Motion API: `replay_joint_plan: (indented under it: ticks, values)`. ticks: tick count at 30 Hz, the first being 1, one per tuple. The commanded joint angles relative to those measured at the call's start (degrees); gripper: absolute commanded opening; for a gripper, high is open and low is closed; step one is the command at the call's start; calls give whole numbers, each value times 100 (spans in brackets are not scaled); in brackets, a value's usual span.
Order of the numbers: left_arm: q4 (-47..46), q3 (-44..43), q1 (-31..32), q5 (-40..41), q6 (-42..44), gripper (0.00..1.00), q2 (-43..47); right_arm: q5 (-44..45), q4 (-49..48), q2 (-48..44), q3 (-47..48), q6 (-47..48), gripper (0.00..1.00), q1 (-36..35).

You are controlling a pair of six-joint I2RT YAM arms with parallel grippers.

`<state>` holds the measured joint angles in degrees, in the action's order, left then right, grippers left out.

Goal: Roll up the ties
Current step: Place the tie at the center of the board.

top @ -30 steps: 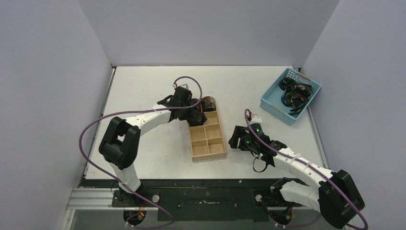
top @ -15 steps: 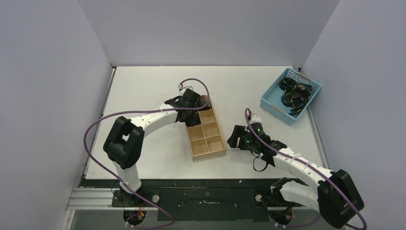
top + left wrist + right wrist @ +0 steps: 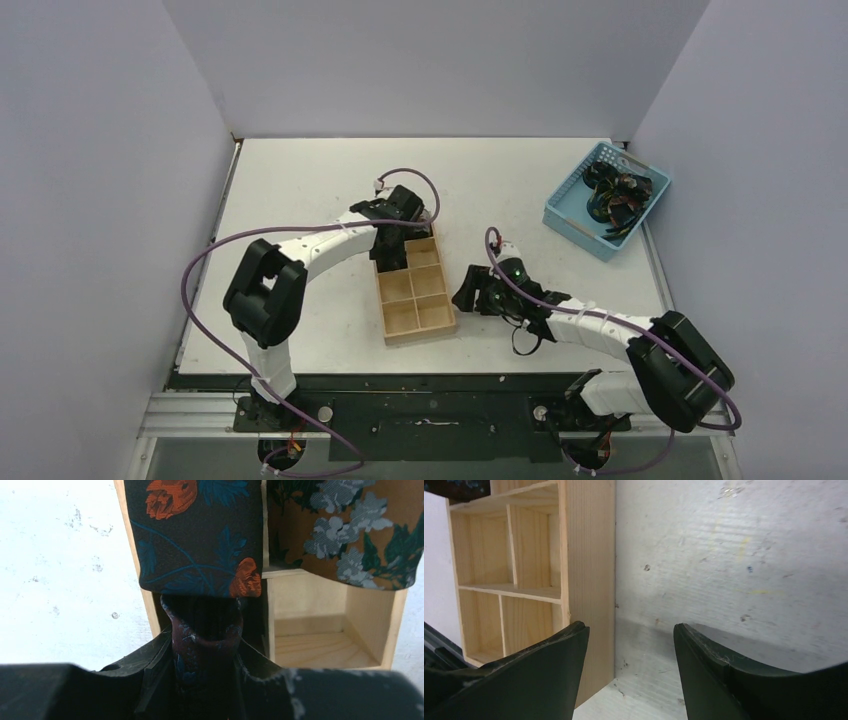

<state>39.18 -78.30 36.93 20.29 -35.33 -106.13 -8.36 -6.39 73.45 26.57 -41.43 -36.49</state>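
Observation:
A rolled tie (image 3: 200,535), dark with orange and teal flowers, hangs over a far left compartment of the wooden tray (image 3: 320,650). My left gripper (image 3: 202,640) is shut on another tie, dark maroon, in the next compartment nearer. Beside the first tie a second tie (image 3: 350,530), brown with grey-blue flowers, fills the neighbouring compartment. From above, my left gripper (image 3: 392,245) covers the far end of the tray (image 3: 420,335) and hides the coils. My right gripper (image 3: 629,645) stands open and empty, low over the table, its left finger against the tray's right wall (image 3: 589,555). More ties (image 3: 615,192) lie in the blue basket.
The light blue basket (image 3: 570,215) stands at the back right near the table edge. Several near compartments of the tray (image 3: 524,620) hold nothing. My right gripper (image 3: 470,295) sits just right of the tray. Purple cables loop off both arms.
The tray has slid left and toward the near edge. My right gripper has followed it left along its right wall. My left gripper has moved nearer with the tie still held.

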Motion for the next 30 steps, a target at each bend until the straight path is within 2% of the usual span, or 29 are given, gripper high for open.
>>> replay_joint_plan:
  ticks: [1,9,19,26,28,30]
  values:
    - [126,-225,191,17,-75,25,-8,-43,-639,240,69,-264,63,-371]
    - [-77,-171,330,-251,-163,53,107,32,-629,228,6,-328,63,-414]
    - [-122,187,354,-257,-72,83,848,182,-114,-35,257,-38,65,-317]
    - [-68,335,368,-267,15,88,1489,256,323,-404,448,160,66,-182]
    - [-176,382,368,-341,73,86,1689,229,403,-484,484,206,66,-135]
    - [-550,531,306,-577,206,80,1882,185,436,-577,477,239,66,-74]
